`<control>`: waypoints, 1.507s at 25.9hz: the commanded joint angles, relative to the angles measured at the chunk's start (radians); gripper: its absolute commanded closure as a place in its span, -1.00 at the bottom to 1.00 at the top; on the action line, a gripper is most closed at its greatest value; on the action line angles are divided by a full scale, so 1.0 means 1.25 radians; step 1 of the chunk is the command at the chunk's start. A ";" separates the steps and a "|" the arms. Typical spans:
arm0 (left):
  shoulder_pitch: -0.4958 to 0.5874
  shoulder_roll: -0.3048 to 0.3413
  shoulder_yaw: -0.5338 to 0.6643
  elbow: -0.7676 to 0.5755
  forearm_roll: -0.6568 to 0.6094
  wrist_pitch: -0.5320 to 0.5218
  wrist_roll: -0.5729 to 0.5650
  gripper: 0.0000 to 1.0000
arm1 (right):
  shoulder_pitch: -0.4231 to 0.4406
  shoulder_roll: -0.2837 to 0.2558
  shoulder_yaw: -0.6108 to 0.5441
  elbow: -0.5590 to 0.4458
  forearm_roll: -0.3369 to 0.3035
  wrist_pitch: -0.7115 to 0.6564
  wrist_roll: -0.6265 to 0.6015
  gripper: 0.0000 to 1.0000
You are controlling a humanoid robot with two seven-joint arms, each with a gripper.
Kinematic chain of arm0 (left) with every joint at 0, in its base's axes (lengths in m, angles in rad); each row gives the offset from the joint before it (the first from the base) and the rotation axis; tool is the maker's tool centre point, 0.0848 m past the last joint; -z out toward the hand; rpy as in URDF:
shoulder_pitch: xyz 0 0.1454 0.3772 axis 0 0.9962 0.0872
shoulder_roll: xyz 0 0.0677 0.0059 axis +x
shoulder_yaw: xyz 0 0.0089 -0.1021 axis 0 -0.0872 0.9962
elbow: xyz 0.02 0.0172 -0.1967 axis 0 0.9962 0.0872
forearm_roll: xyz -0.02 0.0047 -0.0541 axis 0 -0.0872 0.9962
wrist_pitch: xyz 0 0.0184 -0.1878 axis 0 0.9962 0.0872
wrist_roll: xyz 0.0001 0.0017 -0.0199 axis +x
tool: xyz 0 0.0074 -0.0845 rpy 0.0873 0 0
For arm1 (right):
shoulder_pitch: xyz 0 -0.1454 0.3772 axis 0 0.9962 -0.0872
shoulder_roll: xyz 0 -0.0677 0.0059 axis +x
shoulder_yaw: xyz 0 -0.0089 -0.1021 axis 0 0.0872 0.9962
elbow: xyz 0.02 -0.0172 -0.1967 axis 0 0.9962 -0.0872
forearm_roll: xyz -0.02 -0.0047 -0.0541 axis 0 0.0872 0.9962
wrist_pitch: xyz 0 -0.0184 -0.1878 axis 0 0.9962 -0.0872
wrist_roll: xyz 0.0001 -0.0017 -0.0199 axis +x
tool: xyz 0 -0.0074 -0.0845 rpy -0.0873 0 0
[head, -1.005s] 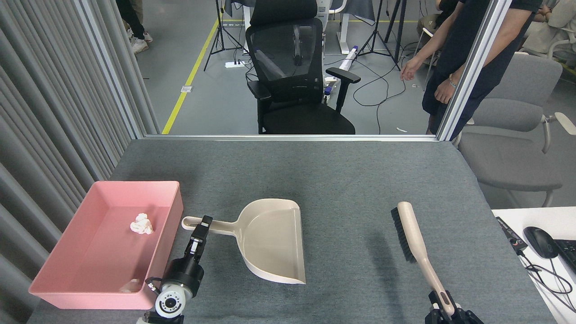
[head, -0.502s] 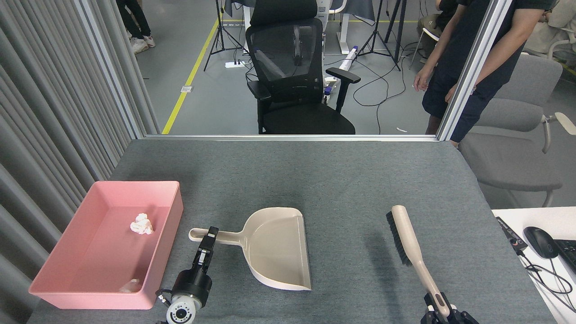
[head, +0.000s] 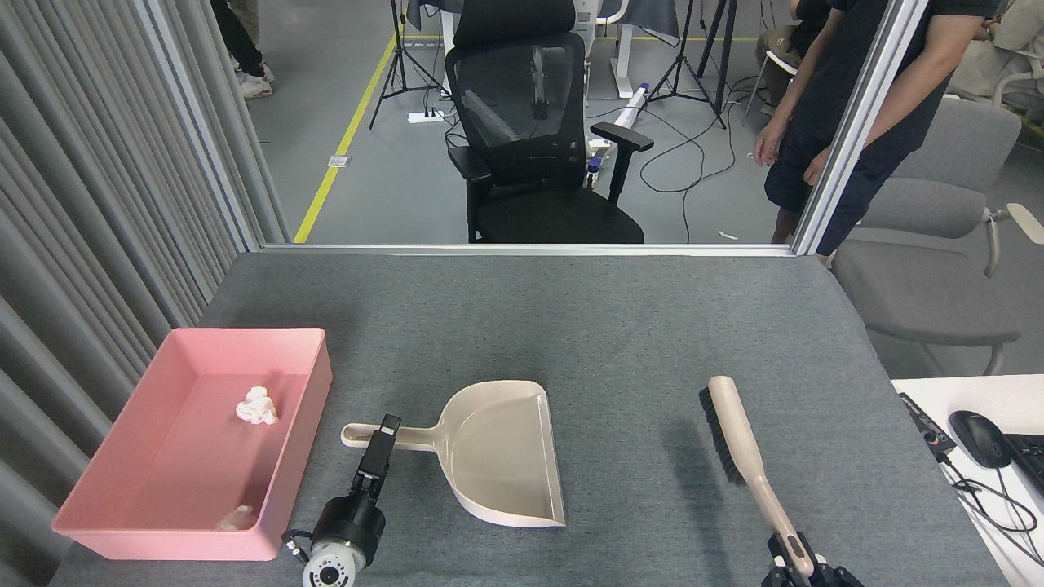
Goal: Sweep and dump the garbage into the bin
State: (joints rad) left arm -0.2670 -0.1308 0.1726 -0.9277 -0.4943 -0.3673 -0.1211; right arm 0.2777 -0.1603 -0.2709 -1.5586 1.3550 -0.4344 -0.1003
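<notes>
- The bin (head: 98, 530), a pink tray at the left of the grey table (head: 620, 326), holds both pieces of garbage: one tissue wad (head: 256, 405) lies toward its far end, the other wad (head: 235, 516) sits in its near right corner. Neither has shifted over the last second, so the dumping looks done.
- The left gripper (head: 382, 444) is closed on the dustpan's handle (head: 408, 438). Over the last second it has carried the dustpan (head: 506, 452) away from the bin's wall, rightward and toward me; the pan is empty and appears to rest flat on the table, well clear of the bin.
- The right gripper (head: 803, 562) sits at the bottom edge, fingers clamped around the end of the brush (head: 738, 436), which has drifted slightly leftward and nearer.
- My reading: only setting the tools down and letting go remains.
</notes>
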 commanded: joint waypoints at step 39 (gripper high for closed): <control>0.220 0.081 0.008 -0.554 -0.737 0.042 0.052 -0.98 | -0.176 0.073 0.195 -0.027 0.094 0.264 0.002 -0.95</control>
State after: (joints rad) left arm 0.0235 -0.0390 0.1454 -1.6588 -1.4001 -0.3228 -0.0670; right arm 0.0520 -0.0845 -0.0855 -1.5834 1.4361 -0.1406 -0.0965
